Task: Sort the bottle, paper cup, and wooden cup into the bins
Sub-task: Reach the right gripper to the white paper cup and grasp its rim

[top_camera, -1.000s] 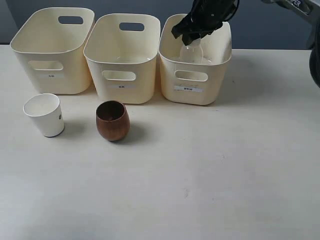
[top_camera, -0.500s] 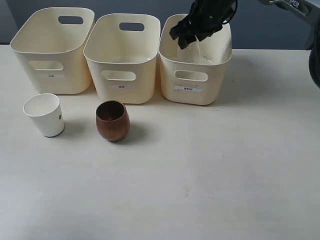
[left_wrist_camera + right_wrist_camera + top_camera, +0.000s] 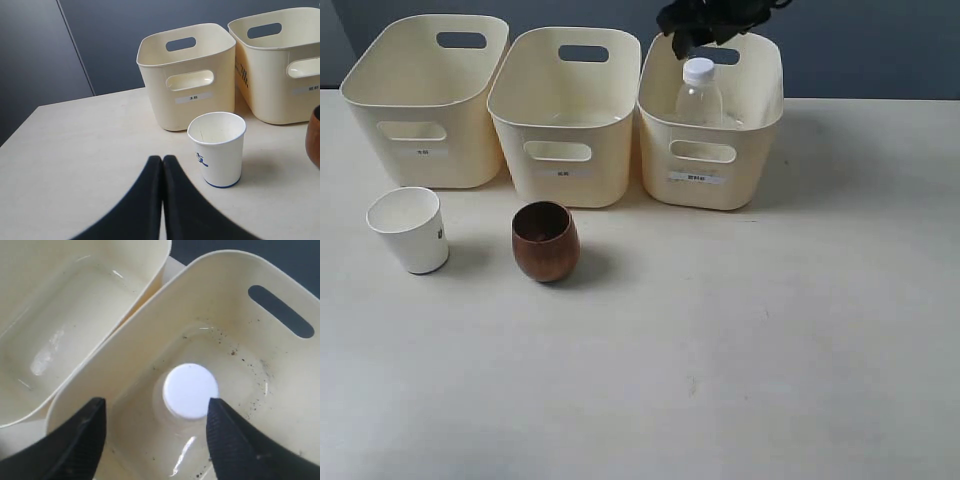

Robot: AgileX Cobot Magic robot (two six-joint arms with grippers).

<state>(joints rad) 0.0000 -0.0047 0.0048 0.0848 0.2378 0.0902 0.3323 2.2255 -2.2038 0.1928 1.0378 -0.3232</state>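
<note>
The clear bottle [image 3: 700, 95] with its white cap [image 3: 190, 390] stands upright in the right bin [image 3: 710, 190]. My right gripper [image 3: 682, 42] hangs open just above it, touching nothing; its fingers [image 3: 80, 435] spread wide of the cap. The white paper cup [image 3: 412, 230] stands on the table at front left, and the brown wooden cup [image 3: 545, 241] to its right. My left gripper [image 3: 163, 159] is shut and empty, high over the table well back from the paper cup [image 3: 218, 148]. It does not show in the exterior view.
The left bin [image 3: 425, 130] and middle bin [image 3: 565, 140] look empty. The three stand in a row at the back of the pale table [image 3: 740, 340]. A dark wall [image 3: 100, 40] rises behind them.
The right gripper has let go of the bottle and risen above the right bin. The bottle now stands free inside it. Both cups are unmoved.
</note>
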